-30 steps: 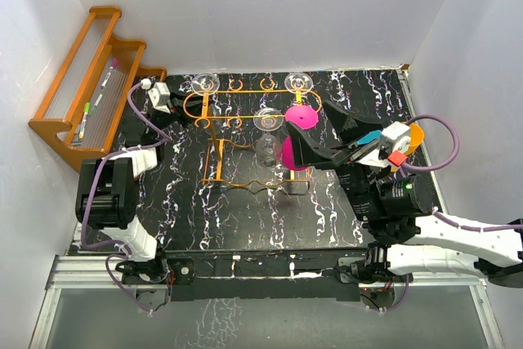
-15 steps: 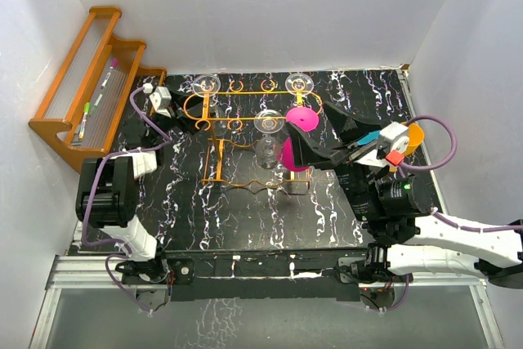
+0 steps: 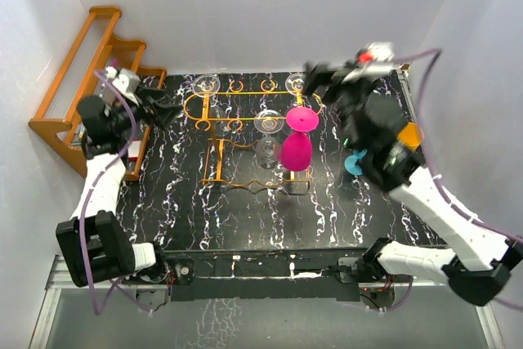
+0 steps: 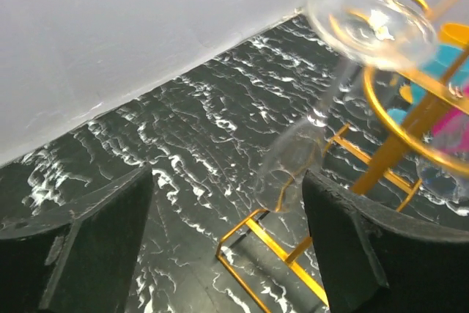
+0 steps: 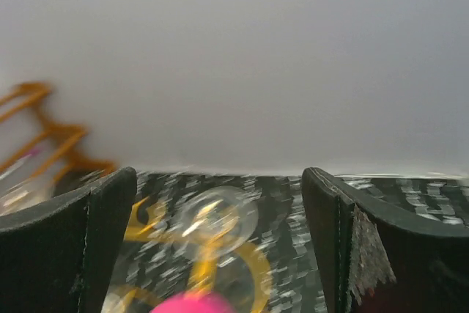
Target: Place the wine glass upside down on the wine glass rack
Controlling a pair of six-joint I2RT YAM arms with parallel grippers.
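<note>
On the nearer rail of the wine glass rack (image 3: 219, 153), at its right end, the pink wine glass (image 3: 295, 151) is hanging bowl-down. Its foot is resting over a ring slot so the rail is carrying its weight (nothing is touching it). Just left of it a clear glass (image 3: 268, 121) is hanging the same way. Left of the rack, the left gripper (image 4: 227, 174) is hovering with fingers spread and empty, standing clear of the wires. Over the rack's far right corner, the right gripper (image 5: 218, 174) is sweeping quickly, raised, jaws apart and gripping nothing, looking down on another clear glass (image 3: 298, 82). Judging by this, the placing is looking finished.
</note>
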